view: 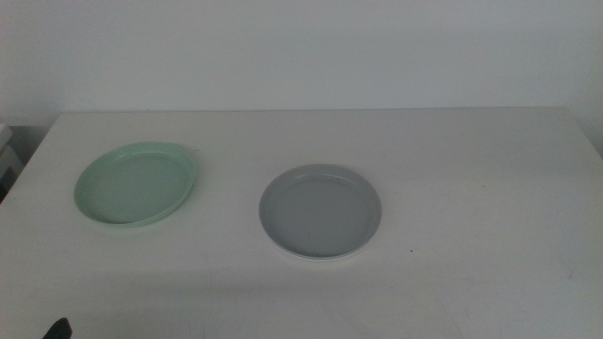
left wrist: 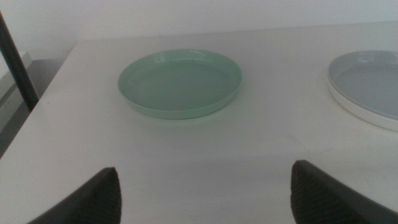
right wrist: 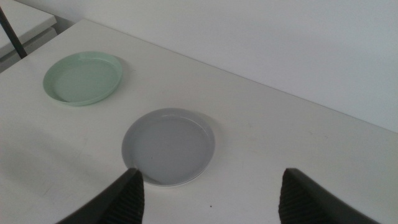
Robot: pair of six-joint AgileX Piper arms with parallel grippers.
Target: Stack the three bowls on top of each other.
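Observation:
The mint green bowl (view: 136,183) sits alone on the left of the white table (view: 471,188). The grey bowl (view: 320,209) sits near the middle, nested in the white bowl (view: 316,256), of which only a thin rim shows. My left gripper (left wrist: 205,173) is open and empty, low at the table's near left edge, facing the green bowl (left wrist: 180,82); the grey bowl (left wrist: 373,84) and the white rim (left wrist: 360,116) lie off to its side. My right gripper (right wrist: 211,174) is open and empty, hovering high up, short of the grey bowl (right wrist: 168,143). The green bowl (right wrist: 82,77) lies farther off.
Only a dark tip of the left gripper (view: 58,328) shows at the middle view's bottom edge; the right arm is out of that view. A dark pole (left wrist: 15,62) stands beyond the table's left edge. A white wall runs behind the table.

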